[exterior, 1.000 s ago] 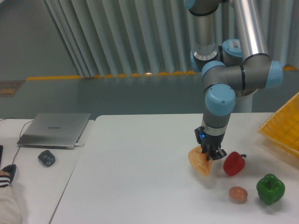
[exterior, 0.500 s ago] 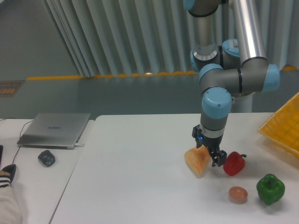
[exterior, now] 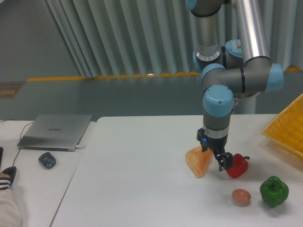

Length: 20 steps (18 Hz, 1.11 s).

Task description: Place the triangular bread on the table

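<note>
The triangular bread point(exterior: 198, 161), a golden-tan wedge, rests on the white table point(exterior: 137, 179) with its point down and to the right. It sits just left of my gripper point(exterior: 217, 156). The gripper is open and hangs well above the table between the bread and the red pepper point(exterior: 237, 165). One dark finger point(exterior: 206, 147) stands at the bread's upper right edge, and the other finger point(exterior: 226, 162) is in front of the pepper. Nothing is held between them.
A small brown egg point(exterior: 241, 196) and a green pepper point(exterior: 273, 191) lie at the front right. A yellow basket point(exterior: 289, 131) pokes in at the right edge. On the left desk are a silver laptop point(exterior: 56, 131) and a small dark object point(exterior: 47, 160).
The fingers have spread apart and let go of the bread. The bread has shifted slightly left and settled on the table. The gripper has stayed almost where it was.
</note>
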Each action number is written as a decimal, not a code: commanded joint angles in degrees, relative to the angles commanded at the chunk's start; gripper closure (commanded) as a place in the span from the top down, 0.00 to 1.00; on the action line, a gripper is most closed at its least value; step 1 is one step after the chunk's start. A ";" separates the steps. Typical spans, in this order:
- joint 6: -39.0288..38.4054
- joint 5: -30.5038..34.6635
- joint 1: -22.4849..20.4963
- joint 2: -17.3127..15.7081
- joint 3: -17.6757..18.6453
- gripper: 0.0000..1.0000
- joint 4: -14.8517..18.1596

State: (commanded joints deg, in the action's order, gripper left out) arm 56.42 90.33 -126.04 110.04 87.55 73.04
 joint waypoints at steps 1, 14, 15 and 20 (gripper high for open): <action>0.44 1.06 0.00 0.00 -0.62 1.00 0.17; 29.59 3.18 -7.73 -4.57 -0.63 1.00 1.40; 30.32 3.27 -7.91 -4.57 -0.63 1.00 1.40; 41.63 3.62 -11.59 -5.36 0.77 1.00 1.40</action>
State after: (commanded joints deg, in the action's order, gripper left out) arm 98.05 93.96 -137.63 104.68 88.32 74.44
